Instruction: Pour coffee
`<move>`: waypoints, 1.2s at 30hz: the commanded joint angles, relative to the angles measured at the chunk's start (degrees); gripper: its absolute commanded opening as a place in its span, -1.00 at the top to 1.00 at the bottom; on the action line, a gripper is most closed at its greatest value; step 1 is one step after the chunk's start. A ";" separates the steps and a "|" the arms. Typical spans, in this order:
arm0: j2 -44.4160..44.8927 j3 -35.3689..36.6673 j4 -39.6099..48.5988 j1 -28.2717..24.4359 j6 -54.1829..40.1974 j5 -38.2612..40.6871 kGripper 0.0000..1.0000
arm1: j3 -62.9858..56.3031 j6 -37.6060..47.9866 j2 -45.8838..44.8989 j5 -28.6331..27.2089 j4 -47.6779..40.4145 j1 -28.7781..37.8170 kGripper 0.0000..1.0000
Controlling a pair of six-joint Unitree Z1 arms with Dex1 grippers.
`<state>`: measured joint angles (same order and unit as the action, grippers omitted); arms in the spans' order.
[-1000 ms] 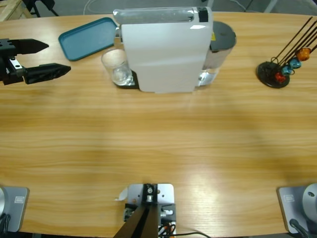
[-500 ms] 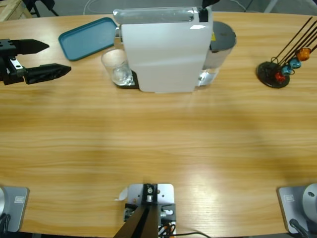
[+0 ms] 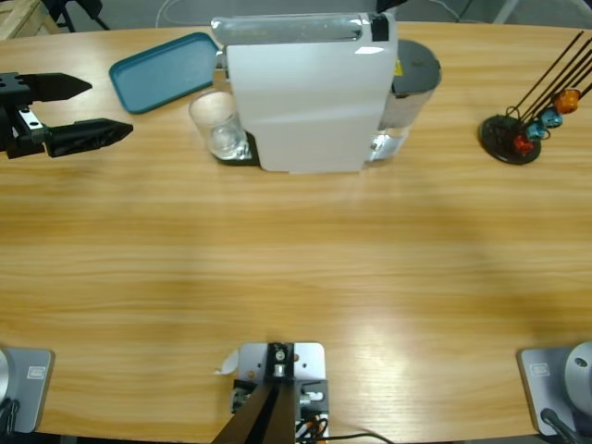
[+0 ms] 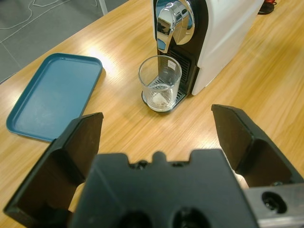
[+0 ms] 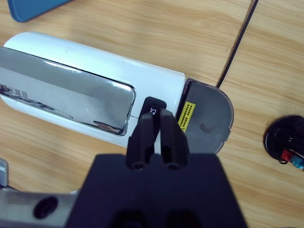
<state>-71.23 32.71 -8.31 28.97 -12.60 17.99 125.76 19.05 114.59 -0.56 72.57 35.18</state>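
- Standing near the far edge of the wooden worktop (image 3: 296,268), a white coffee machine (image 3: 305,92) lies with its long axis across the high view, its spout end toward the left of that view.
- A clear glass tumbler (image 3: 215,123) sits upright on the machine's drip tray, right under the chrome spout (image 4: 173,21) as seen in the left wrist view.
- No coffee shows in the tumbler.
- A teal tray (image 3: 166,69) lies flat just beyond the tumbler, toward the upper left of the high view, apart from it.
- A black capsule stand (image 3: 513,137) with thin rods and small coloured capsules (image 3: 546,118) sits well apart to the right.
- The left end effector (image 3: 88,111) hovers at the left edge of the high view, jaws spread wide, pointing toward the tumbler with bare worktop between them.
- The right end effector (image 5: 157,124) has its jaws pressed together, tips over a small black button (image 5: 153,110) on the machine's top, beside the chrome lid (image 5: 66,97).
- A grey water tank (image 5: 206,116) sits at the machine's rear end.
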 commanded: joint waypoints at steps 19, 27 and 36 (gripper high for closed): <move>-1.28 -0.45 -0.57 0.38 -0.58 1.08 -1.00 | 8.49 -0.71 -3.32 -5.08 0.87 2.36 -1.00; -0.40 -0.70 -0.51 0.38 -0.49 1.08 -1.00 | 6.87 1.87 -3.14 -4.01 2.73 2.70 -1.00; -0.06 -0.81 -0.48 0.38 -0.32 1.35 -1.00 | 5.99 1.96 -3.46 -3.11 4.15 2.77 -1.00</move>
<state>-71.23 32.71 -8.31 28.98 -12.62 18.00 133.92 20.36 111.45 -4.77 75.31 37.31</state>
